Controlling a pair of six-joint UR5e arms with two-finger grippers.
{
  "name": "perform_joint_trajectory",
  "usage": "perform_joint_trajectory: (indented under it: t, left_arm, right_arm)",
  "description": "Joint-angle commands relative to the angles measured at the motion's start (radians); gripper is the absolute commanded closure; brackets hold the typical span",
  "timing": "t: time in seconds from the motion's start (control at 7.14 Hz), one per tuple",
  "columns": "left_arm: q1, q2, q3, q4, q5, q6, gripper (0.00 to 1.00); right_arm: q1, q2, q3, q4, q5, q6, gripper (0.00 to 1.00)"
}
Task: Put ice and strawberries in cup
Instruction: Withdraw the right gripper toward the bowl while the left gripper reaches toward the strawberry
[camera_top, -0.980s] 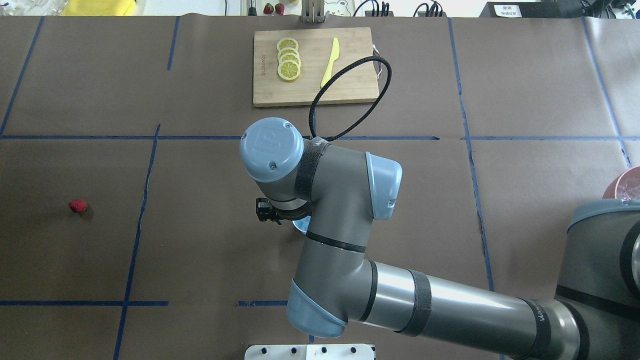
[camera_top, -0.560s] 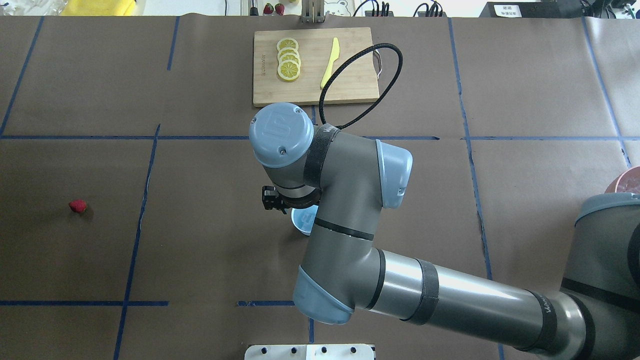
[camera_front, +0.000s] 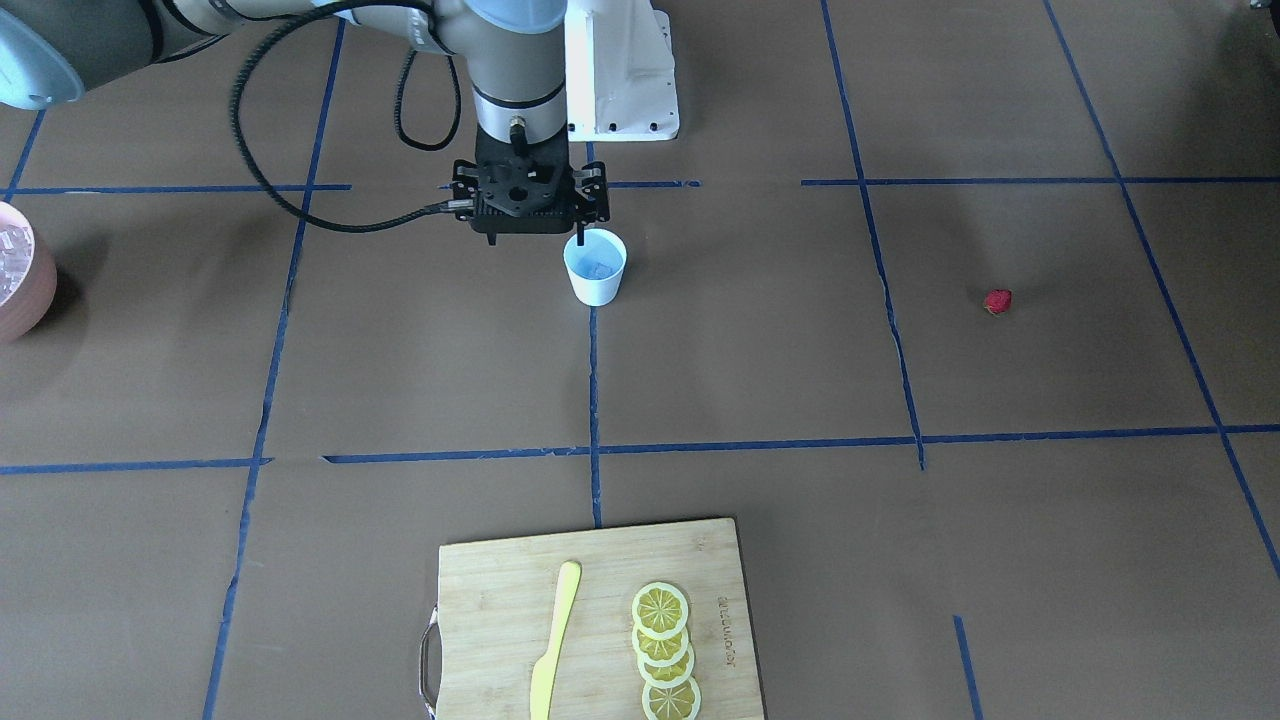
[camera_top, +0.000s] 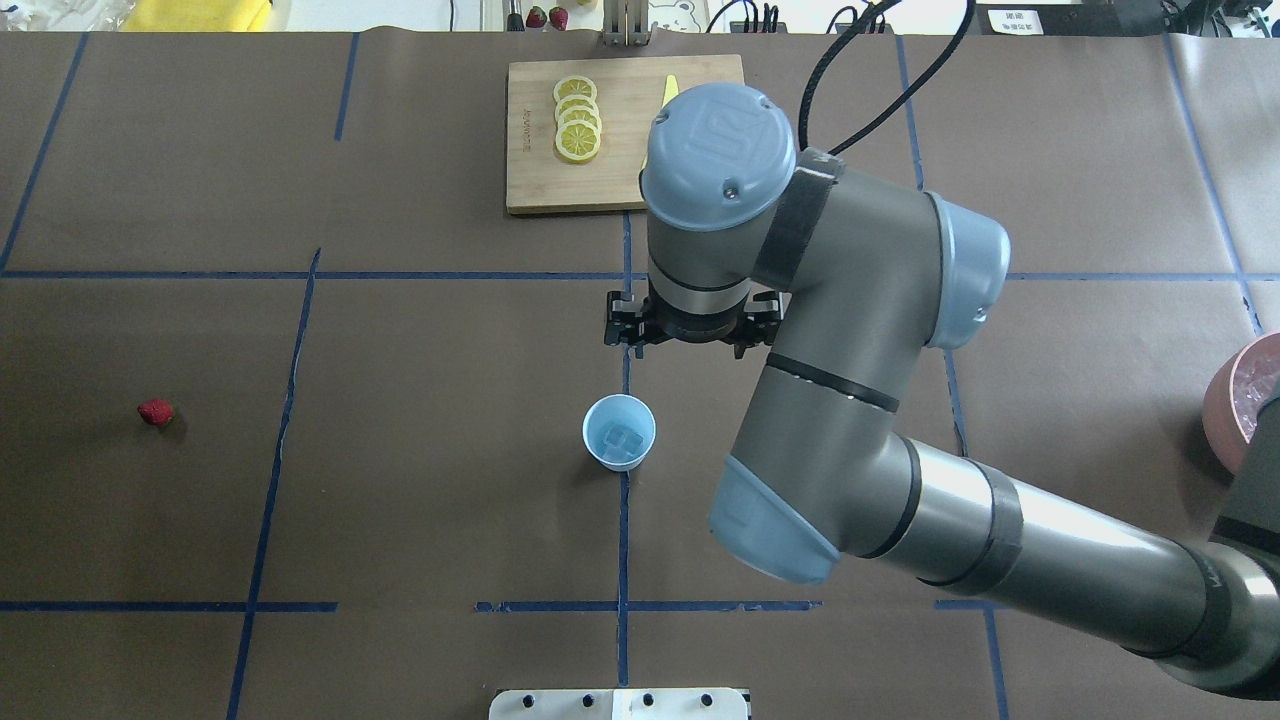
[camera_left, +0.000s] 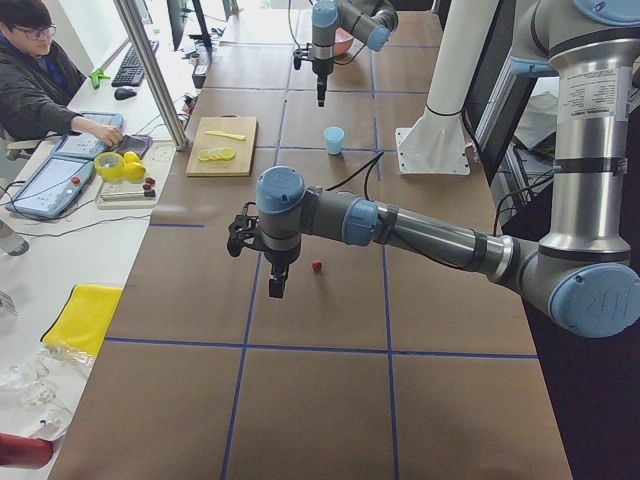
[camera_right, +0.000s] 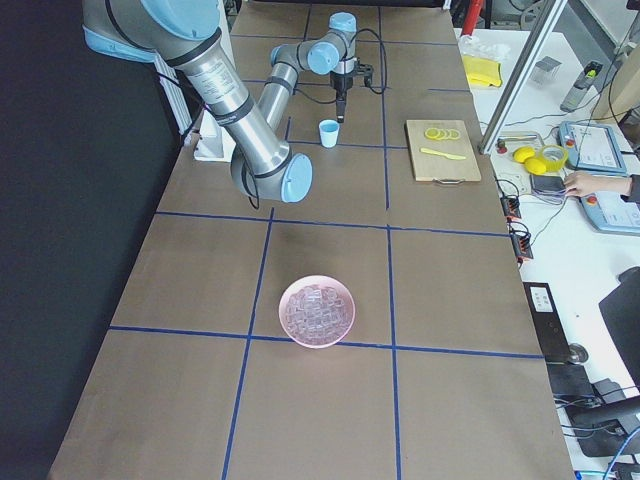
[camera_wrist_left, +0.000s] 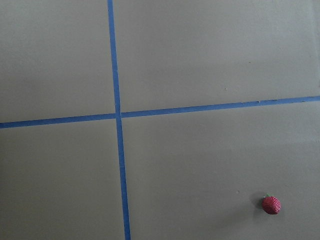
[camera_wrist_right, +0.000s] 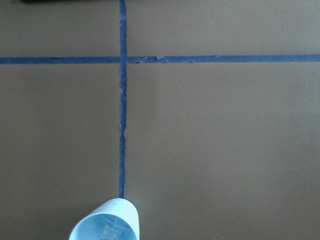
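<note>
The white cup (camera_top: 620, 445) with a pale blue inside stands upright mid-table, with clear ice cubes (camera_top: 626, 439) in it. It also shows in the front view (camera_front: 595, 268) and at the bottom of the right wrist view (camera_wrist_right: 106, 226). My right gripper (camera_front: 578, 238) hangs just beside and above the cup's rim, with its jaws open. The red strawberry (camera_top: 156, 412) lies alone on the table far left, and also shows in the left wrist view (camera_wrist_left: 271, 205). My left gripper (camera_left: 275, 288) hovers near the strawberry (camera_left: 316, 266). I cannot tell whether it is open.
A pinkish bowl (camera_right: 317, 310) of ice cubes sits at the table's right end (camera_top: 1240, 400). A wooden cutting board (camera_top: 625, 135) with lemon slices (camera_top: 577, 118) and a yellow knife (camera_front: 553, 640) lies at the far middle. The right arm's elbow (camera_top: 850, 300) looms over the centre.
My right arm has swung away from over the cup, toward the far side and right. The cup with ice inside is now uncovered. The strawberry has not moved.
</note>
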Motion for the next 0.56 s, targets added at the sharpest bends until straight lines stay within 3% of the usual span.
perform_joint_trajectory:
  t: [0.0, 0.42]
  left_arm:
    - [0.092, -0.003, -0.029, -0.008, 0.005, -0.152, 0.00]
    - [0.269, -0.010, -0.038, -0.191, 0.101, -0.473, 0.00]
  right_arm:
    - [0.109, -0.112, 0.116, -0.003, 0.060, -0.105, 0.00]
    - [0.294, -0.265, 0.213, 0.006, 0.167, -0.337, 0.00]
